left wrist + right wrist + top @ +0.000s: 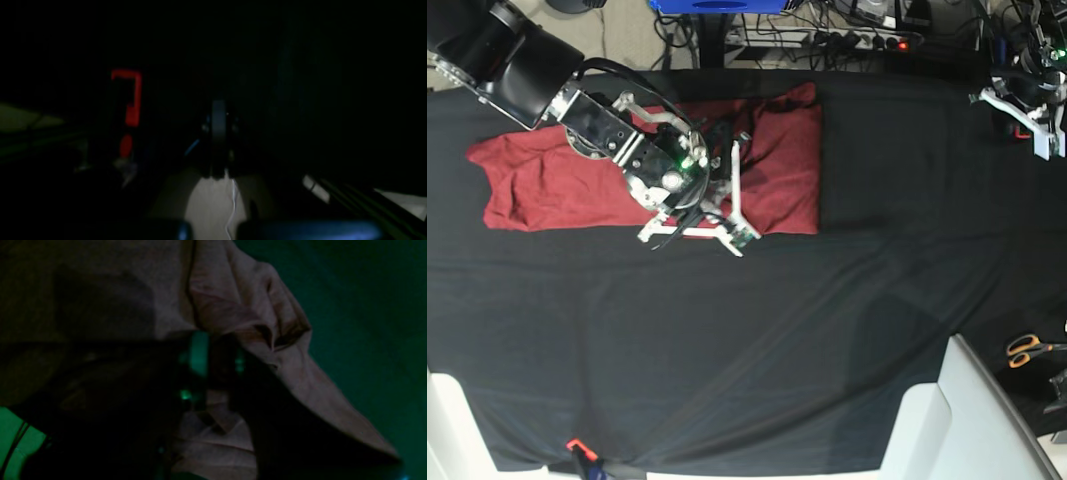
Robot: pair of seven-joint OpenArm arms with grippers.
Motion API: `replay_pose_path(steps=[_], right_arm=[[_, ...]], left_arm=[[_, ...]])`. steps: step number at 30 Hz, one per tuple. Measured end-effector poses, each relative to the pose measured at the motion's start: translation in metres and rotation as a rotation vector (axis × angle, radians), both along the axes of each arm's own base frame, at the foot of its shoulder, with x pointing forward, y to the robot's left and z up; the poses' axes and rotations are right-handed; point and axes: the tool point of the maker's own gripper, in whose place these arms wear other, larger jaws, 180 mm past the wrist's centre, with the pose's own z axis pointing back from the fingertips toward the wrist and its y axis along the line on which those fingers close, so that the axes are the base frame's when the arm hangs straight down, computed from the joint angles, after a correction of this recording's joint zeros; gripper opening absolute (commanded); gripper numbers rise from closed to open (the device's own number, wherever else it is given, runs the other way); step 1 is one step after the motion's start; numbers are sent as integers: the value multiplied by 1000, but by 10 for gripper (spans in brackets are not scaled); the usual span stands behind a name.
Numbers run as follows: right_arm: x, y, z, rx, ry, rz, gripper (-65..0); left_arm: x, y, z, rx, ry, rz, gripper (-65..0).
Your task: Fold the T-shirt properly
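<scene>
Garment: rust-red soft knit T-shirt point(767, 165) — lies flat on the black table cloth point(827, 330), toward the far left of the base view; its right part is a neat rectangle with straight edges, its left part a looser, wrinkled spread.

Right gripper point(727, 205): over the shirt's near edge, toward its right end. The right wrist view shows red cloth point(233, 306) bunched around the finger point(199, 353); the jaws look drawn close on a fold, but the picture is too dim to say whether the fabric is truly pinched — cannot tell.

Left gripper point(1037, 115): parked at the far right table edge, well apart from the shirt, jaws together, holding nothing. Its wrist view is nearly black.

Progress: judged partway. One end looks already folded square; the left end seems unfolded, so at least one more fold and a smoothing appear to be left.

Containers: none in view; nothing is held in anything.

Other items: orange-handled scissors point(1027, 349) at the right edge, beside a white panel point(957, 420).
</scene>
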Motion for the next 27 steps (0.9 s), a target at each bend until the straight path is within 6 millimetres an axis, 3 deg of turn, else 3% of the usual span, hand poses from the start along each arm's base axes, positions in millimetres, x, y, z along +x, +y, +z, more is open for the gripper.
replay_pose_path(steps=[3,12,16,17,23,27], right_arm=[[5,-10,-4,-22,1,-28,-591],[5,-4,-1,-12,1,-24,-573],[-10,13,-3,21,33,-15,-345],[-13,15,-2,27,36,-10,-332],[-10,24,12,61,5,4,-359],[-1,19,16,70,-3,-27,-359]], left_arm=[[-2,1,-4,-5,8,9,-650],[-1,2,-7,-15,7,19,-650],[-1,2,-8,-15,9,20,-650],[-1,3,-8,-17,10,23,-650],[-4,5,-17,-32,25,43,-650],[-5,5,-18,-34,29,44,-650]])
